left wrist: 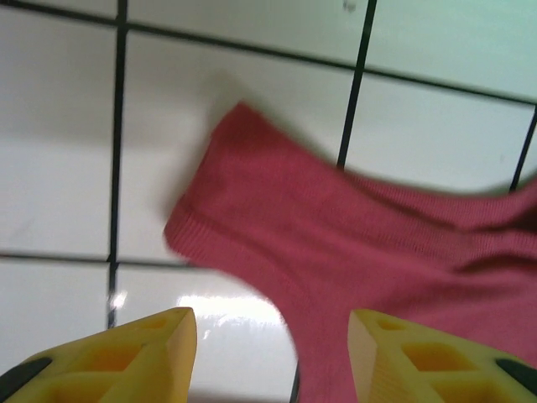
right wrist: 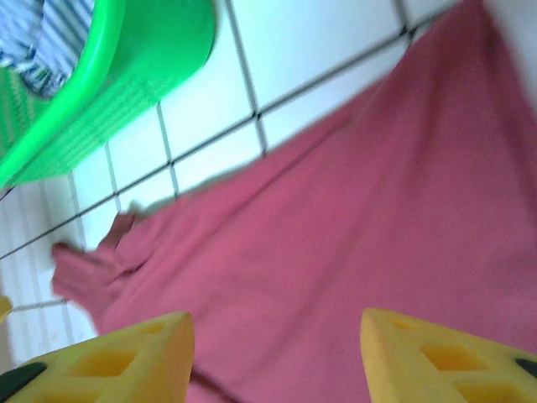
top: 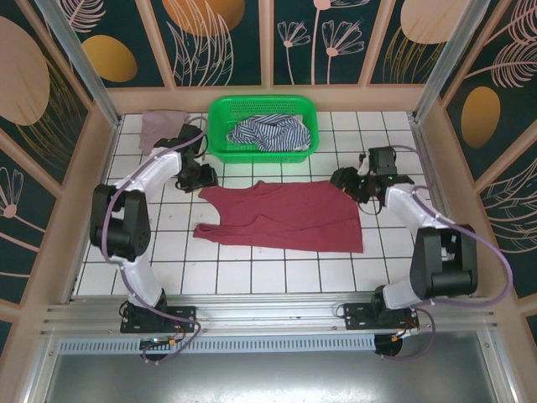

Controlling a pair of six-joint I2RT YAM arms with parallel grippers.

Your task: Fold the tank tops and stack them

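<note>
I see a white tiled table (top: 252,273) with dark grout lines. It is boxed in by wood-framed walls (top: 33,101) of dark teal printed with peach and gold flower shapes. An aluminium rail (top: 268,315) runs along the near edge, under the arm bases.

The maroon tank top (top: 285,216) lies spread flat across the middle tiles. The striped tank top (top: 268,133) is bunched inside the green basket (top: 220,143) at the far edge. The mauve tank top (top: 161,126) lies on the tiles just left of the basket.

My left gripper (top: 200,176) is at the maroon top's far left corner. Its wrist view shows yellow fingers (left wrist: 143,353) apart with nothing between them and a strap just ahead on glossy tile. My right gripper (top: 340,179) is over the far right corner, its fingers (right wrist: 436,353) likewise spread, with the cloth lying loose below.
</note>
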